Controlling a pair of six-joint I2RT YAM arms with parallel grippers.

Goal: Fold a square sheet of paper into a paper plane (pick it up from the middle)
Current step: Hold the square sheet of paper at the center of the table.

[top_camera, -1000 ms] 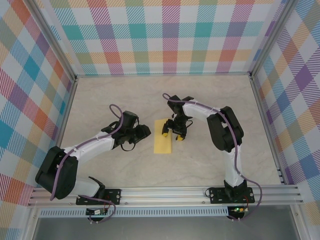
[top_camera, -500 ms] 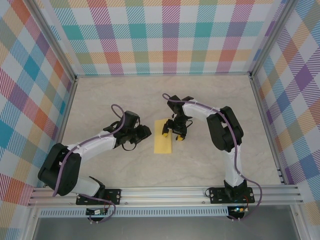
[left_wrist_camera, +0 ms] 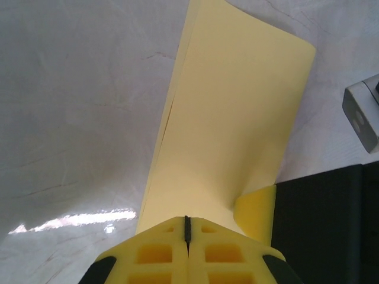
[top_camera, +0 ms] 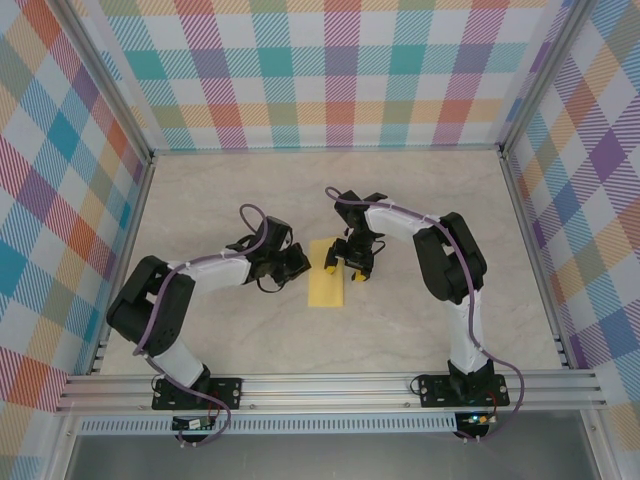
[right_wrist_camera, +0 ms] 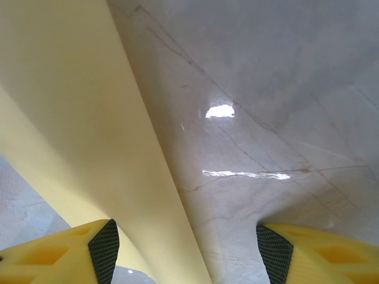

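The fingers (left_wrist_camera: pixel 148 255) of the left gripper (left_wrist_camera: pixel 187 229) are pressed tight together, pad against pad. Their tip sits right at the left edge of the square sheet of paper (top_camera: pixel 325 288). Whether they pinch that edge or only rest against it, I cannot tell. The left arm (top_camera: pixel 215 272) reaches in low from the left with a purple cable (top_camera: pixel 242 211) looping up off it, and beyond it stands the plaid wall (top_camera: pixel 60 150) in bright checks.

The paper lies about the middle of the pale marbled table (top_camera: pixel 200 200). It is doubled over into a narrow strip running near to far, and two layers show along its left edge. By the right gripper (right_wrist_camera: pixel 183 248) its right side lifts off the table in a curve. That gripper stands with its jaws wide apart, holding nothing. The raised paper passes between its fingers, close by the one on the left.

A small grey metal part of the right gripper shows just right of the sheet. Farther right, the black-and-white right arm (top_camera: pixel 450 260) bends back to its base on the aluminium rail (top_camera: pixel 330 385) along the near edge.
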